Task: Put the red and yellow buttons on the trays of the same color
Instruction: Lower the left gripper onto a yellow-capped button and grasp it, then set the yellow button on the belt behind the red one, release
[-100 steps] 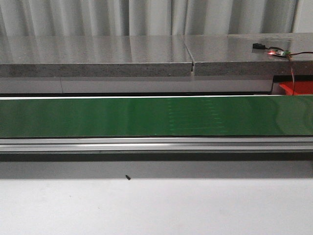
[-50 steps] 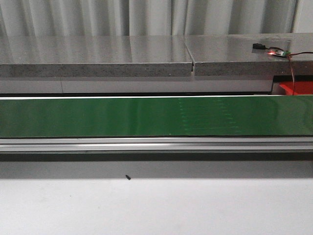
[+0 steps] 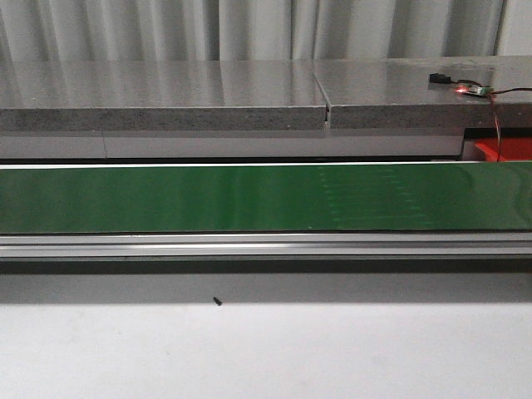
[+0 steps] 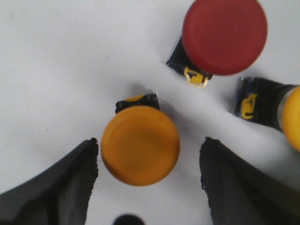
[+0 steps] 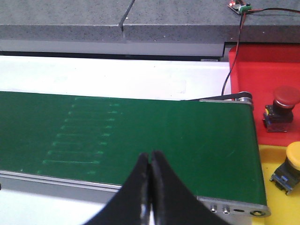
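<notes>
Yellow button [image 4: 140, 145] sits between our left claw's [image 4: 145, 187] spread fingers on the white worktop [image 4: 56, 70], red button [image 4: 224, 35] nearby. Right claw [image 5: 150, 187] is clenched on nothing over the green belt [image 5: 140, 136], whose end abuts the red tray [image 5: 262, 70] and yellow tray [image 5: 281, 206].

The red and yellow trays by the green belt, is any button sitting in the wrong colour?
No, nothing stands out. The red mushroom-head button sits in the bright red plastic tray, and the yellow mushroom-head button sits in the yellow plastic tray. Both match their colours.
</notes>
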Tool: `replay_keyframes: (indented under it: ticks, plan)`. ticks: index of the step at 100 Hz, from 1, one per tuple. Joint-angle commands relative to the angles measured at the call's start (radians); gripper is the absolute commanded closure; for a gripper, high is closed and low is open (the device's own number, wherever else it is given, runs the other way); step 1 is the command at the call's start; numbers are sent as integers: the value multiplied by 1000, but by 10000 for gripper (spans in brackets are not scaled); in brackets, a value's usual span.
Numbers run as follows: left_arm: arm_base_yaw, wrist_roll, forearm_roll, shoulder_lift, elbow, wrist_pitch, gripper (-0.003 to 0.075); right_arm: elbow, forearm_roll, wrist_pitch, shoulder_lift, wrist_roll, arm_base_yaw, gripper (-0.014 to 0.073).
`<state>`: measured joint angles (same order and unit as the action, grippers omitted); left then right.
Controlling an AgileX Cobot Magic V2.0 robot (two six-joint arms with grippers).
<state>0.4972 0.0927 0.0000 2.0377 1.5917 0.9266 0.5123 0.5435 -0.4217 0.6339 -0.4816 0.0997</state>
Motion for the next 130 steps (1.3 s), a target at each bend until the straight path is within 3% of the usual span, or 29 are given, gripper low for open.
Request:
replay_keyframes:
  ticks: [1, 31, 96, 130]
  plan:
    - [2, -2, -24, -43, 32, -62, 321, 28, 19, 63, -4, -11, 0, 661]
    - [2, -2, -20, -43, 32, -90, 470, 28, 19, 63, -4, -11, 0, 661]
    - [0, -29, -52, -278, 26, -5, 470, 28, 19, 63, -4, -11, 0, 661]
    - [-6, -85, -152, -474, -158, -35, 470, 28, 19, 63, -4, -11, 0, 661]
